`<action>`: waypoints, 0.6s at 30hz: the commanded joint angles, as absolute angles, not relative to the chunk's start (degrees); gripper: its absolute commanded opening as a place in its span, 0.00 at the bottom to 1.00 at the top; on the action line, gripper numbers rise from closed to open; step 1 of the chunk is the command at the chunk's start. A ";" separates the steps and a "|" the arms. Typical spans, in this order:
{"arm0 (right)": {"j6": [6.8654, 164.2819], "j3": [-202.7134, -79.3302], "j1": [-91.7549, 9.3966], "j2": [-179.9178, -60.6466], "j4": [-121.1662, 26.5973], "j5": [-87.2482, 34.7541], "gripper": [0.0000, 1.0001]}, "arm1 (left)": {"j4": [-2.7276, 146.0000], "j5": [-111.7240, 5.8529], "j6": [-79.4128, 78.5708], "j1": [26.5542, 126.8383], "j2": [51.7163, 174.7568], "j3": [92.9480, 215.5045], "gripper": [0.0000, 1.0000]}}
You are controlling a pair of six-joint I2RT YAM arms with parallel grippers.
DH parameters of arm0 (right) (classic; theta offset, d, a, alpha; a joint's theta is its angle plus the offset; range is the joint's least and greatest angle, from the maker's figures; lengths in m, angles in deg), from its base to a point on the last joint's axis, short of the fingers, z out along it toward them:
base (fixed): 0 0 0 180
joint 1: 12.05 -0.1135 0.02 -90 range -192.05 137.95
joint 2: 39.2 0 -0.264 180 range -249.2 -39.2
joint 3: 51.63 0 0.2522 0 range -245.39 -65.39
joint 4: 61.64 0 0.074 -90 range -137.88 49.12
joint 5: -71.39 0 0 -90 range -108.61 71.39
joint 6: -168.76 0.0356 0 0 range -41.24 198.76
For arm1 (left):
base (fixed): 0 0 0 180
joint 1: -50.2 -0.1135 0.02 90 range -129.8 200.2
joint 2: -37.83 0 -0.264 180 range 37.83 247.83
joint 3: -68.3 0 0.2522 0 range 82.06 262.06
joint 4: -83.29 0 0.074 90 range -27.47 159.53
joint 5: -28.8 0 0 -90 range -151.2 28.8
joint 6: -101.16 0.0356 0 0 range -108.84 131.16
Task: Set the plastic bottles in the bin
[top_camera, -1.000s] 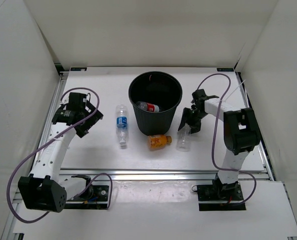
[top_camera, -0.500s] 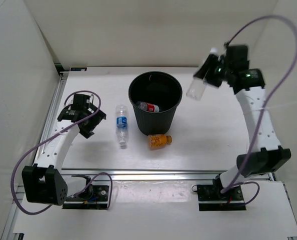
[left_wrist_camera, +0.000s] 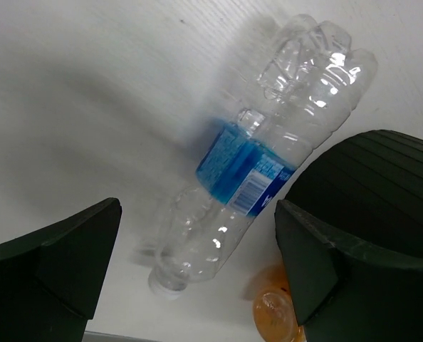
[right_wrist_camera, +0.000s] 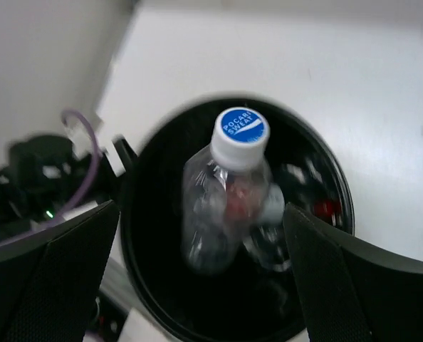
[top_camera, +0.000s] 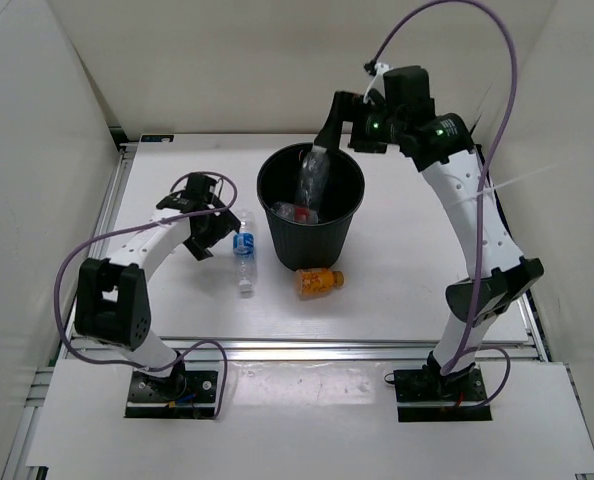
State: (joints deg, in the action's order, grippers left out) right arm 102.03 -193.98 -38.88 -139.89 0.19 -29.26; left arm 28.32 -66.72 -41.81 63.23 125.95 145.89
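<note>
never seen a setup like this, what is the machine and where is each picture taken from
Two robot arms are bolted to a white table, each ending in a two-finger gripper. One picture looks down from above; the other two come from cameras on the wrists. On the table stands a black bin, with a blue-labelled bottle and an orange bottle lying beside it. The left gripper is open, fingers either side of the blue-labelled bottle. The right gripper is open above the bin; a clear blue-capped bottle sits between its fingers untouched, apparently dropping in. A red-labelled bottle lies inside.
</note>
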 commanded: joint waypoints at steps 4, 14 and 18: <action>100.81 -190.29 -35.61 -132.81 3.71 -28.71 1.00 | 30.25 -66.38 -39.29 66.19 133.36 153.15 1.00; 99.76 -184.83 -32.44 -125.78 5.47 -26.70 1.00 | 30.25 -63.22 -37.63 67.86 145.67 157.03 0.95; 99.24 -182.64 -32.44 -124.37 6.00 -25.38 1.00 | 29.72 -63.65 -36.83 67.86 146.38 157.56 0.62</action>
State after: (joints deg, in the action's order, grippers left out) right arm 100.76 -184.26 -32.72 -124.35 5.44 -27.34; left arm 29.81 -63.74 -38.18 67.76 147.45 156.10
